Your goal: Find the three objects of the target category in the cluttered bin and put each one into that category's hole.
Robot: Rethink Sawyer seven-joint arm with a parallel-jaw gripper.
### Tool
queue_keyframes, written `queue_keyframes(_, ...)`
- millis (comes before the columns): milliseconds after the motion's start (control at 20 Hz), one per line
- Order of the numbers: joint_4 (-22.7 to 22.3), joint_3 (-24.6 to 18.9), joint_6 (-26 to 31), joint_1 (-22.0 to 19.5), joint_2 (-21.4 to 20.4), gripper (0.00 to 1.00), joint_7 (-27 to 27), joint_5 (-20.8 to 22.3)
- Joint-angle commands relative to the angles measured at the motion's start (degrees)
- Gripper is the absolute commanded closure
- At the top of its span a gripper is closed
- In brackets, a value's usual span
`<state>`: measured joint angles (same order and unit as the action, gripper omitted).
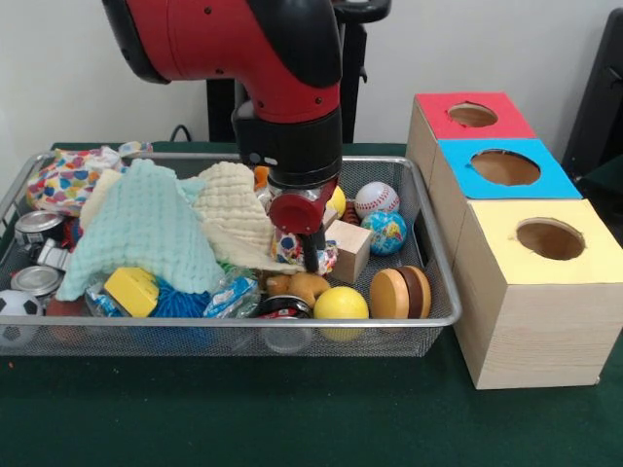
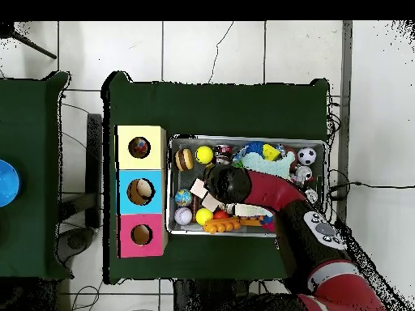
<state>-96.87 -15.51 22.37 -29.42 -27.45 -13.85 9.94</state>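
Note:
The wire-mesh bin (image 1: 428, 209) is full of clutter. My gripper (image 1: 310, 251) reaches down into its middle, right against a spotted cloth (image 1: 288, 249) that is wedged beside a wooden block (image 1: 348, 248). It is open and does not hold the cloth. A second spotted cloth (image 1: 63, 180) lies at the bin's back left corner. The mint-green cloth (image 1: 146, 229) and the cream cloth (image 1: 234, 209) are draped over the pile to the left of the gripper. The yellow-topped box's hole (image 1: 550, 238) is nearest the camera on the right; in the overhead view something colourful shows inside this hole (image 2: 139, 147).
The blue-topped box (image 1: 504, 167) and the red-topped box (image 1: 472, 115) stand behind the yellow one. The bin also holds a baseball (image 1: 377, 197), a globe ball (image 1: 386, 232), a yellow ball (image 1: 341, 304), wooden discs (image 1: 399, 292), cans (image 1: 39, 226) and a soccer ball (image 1: 15, 306).

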Motion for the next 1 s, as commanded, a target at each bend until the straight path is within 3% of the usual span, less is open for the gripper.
queue_keyframes(50,1.35,-4.23,2.21,-1.67,1.82,1.00,-12.71,-2.85)
queue_keyframes(150,2.15,-2.13,4.54,-0.27,0.24,1.00,-11.97,-1.41)
queue_keyframes(450,1.03,-1.92,5.26,-1.07,-1.18,1.00,-10.94,-0.66)
queue_keyframes(750,-6.24,1.21,13.57,-0.11,-12.82,1.00,-14.44,-3.64)
queue_keyframes(1000,-8.29,4.88,14.61,3.36,-16.65,1.00,-19.51,-4.71)
